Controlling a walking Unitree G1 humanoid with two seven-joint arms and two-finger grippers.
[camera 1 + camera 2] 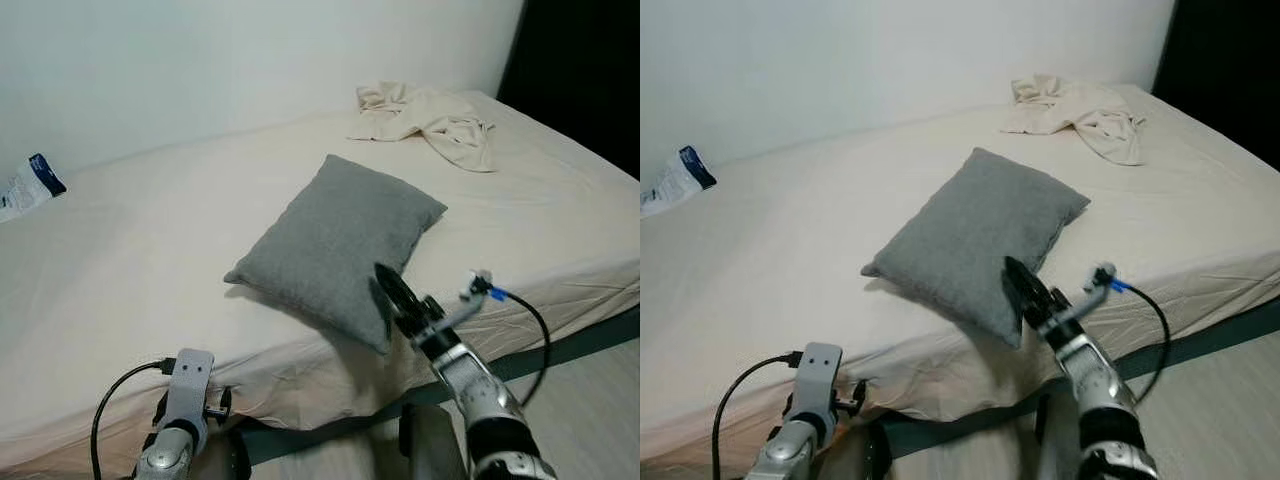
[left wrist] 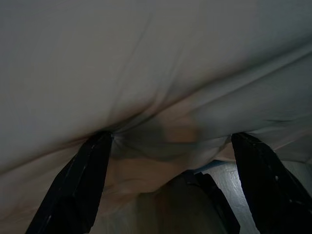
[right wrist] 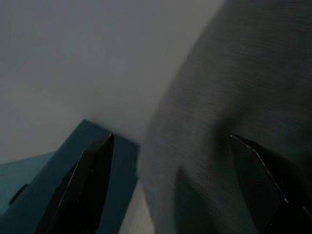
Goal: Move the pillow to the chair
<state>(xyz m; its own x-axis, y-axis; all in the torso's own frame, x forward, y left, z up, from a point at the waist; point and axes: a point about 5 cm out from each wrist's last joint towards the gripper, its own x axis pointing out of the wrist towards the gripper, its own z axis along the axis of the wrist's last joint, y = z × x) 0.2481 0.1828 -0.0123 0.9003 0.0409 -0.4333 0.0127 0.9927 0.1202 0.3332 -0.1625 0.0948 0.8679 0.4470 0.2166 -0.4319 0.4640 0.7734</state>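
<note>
No legible text, labels, brands or numbers. Blue-and-white packet [image 1: 28, 186] on bed [image 1: 130, 260] near wall: printing too small and blurred to read.

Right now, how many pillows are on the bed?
1. The grey pillow lies near the bed's front edge, with the right end effector at its near corner. None shows beneath the crumpled cloth at the far corner.

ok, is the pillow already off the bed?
No, the grey pillow lies on the bed, with the right gripper at its near corner.
</note>
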